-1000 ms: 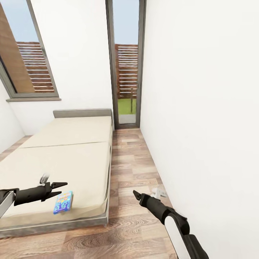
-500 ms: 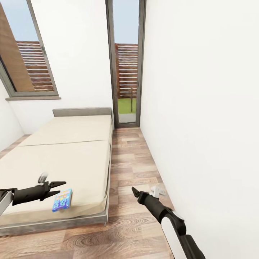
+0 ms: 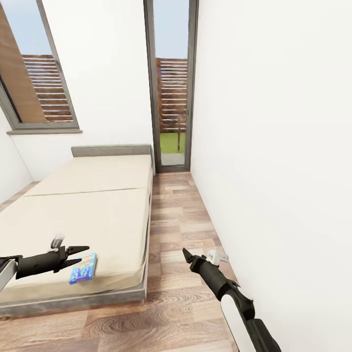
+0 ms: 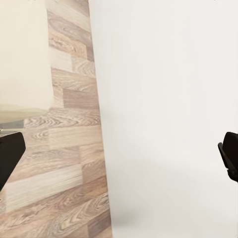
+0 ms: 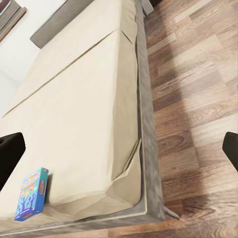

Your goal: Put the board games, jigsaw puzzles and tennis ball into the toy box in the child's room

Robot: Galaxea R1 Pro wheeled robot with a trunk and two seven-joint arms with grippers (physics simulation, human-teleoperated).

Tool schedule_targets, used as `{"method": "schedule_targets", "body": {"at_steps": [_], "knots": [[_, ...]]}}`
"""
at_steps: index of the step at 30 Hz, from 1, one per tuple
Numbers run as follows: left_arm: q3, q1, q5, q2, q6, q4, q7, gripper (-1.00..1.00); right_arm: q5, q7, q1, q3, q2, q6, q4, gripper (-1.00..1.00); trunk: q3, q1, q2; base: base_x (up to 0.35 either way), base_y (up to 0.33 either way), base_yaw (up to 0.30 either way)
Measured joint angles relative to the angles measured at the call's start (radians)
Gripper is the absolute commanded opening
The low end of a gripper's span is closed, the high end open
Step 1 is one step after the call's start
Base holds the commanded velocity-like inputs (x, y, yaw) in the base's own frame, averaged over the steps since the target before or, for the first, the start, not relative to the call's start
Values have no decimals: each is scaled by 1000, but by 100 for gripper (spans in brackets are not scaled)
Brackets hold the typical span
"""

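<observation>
Board game (image 3: 82, 268), small and blue with colourful print, lies flat on the beige mattress of the bed (image 3: 98, 205), close to the foot-end edge and toward the corner nearest the floor strip. The right wrist view confirms it (image 5: 31, 193): face up, long side roughly along the bed's length, nothing on or against it.

Left gripper (image 3: 84, 252) hangs just beside the box's far end, fingers parted and nothing between them; whether a tip touches the box cannot be told. Right gripper (image 3: 186, 255) is over the wood-plank floor (image 3: 181, 215) between bed and wall, well apart from the box. Its wrist camera shows dark finger edges at opposite borders of the picture, so the jaws stand spread and empty.

Assessment of handling: the box appears to be thin printed cardboard, so probably light, fairly stiff across its face, crushable if squeezed hard, and smooth enough to slip. Lying flat on a yielding mattress, it offers little edge height. The soundest hold is judged to be across the narrow width, at mid-length, fingers pressing slightly into the mattress on both long edges. A grip at one end risks the box pivoting.
</observation>
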Motion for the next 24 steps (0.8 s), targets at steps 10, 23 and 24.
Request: {"method": "schedule_targets", "body": {"at_steps": [10,23,24], "knots": [[16,1,15,39,20,17,-75,100,-11,-13,-1,1,10,-2,5,100,-22,27,-49,0,0,0],[51,0,24,31,21,8,-114,100,-9,8,-1,-8,8,-11,10,100,-44,54,-98,0,0,0],[57,0,24,31,21,8,-119,100,-9,8,-2,-9,8,-11,10,100,-47,57,-105,0,0,0]]}}
